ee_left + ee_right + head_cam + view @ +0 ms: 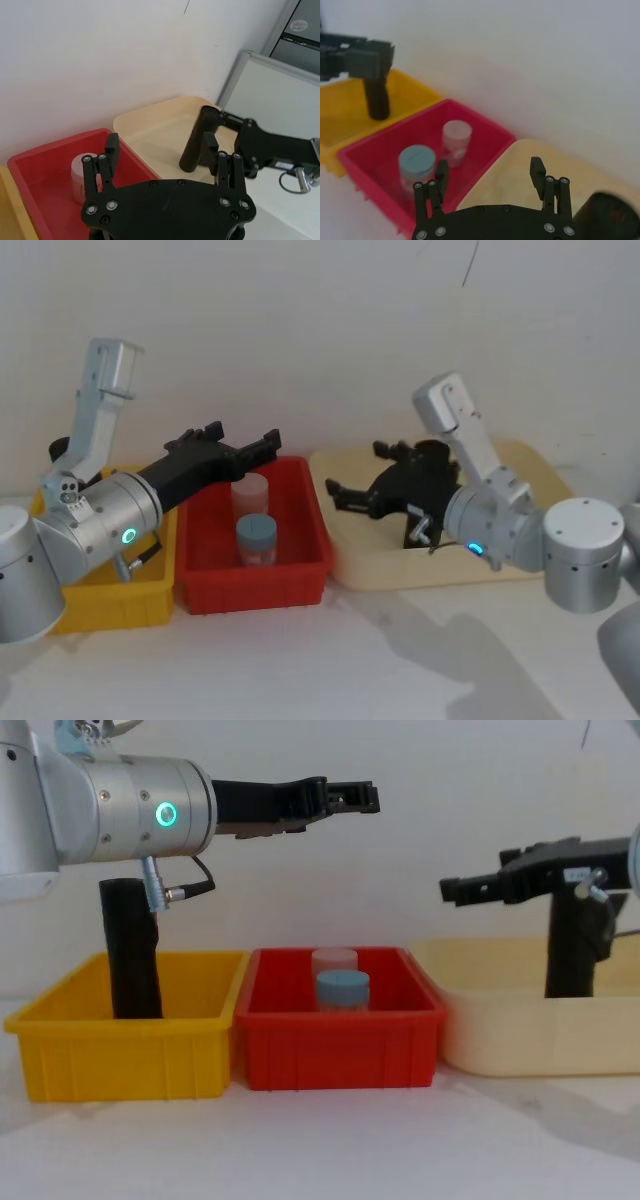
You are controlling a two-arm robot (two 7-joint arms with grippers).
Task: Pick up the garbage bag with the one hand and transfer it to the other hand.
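Behind and below left gripper (345, 795), garbage bag (130, 950) stands upright in yellow bin (120, 1050), untouched. Left gripper wide, empty, high above red bin (340, 1040). Right gripper (355, 468) wide, empty, above cream tray (520, 1030); lookalike roll (572, 955) behind it. Step: pre-grasp. Next probably: left gripper pulls back, drops, straddles garbage bag.
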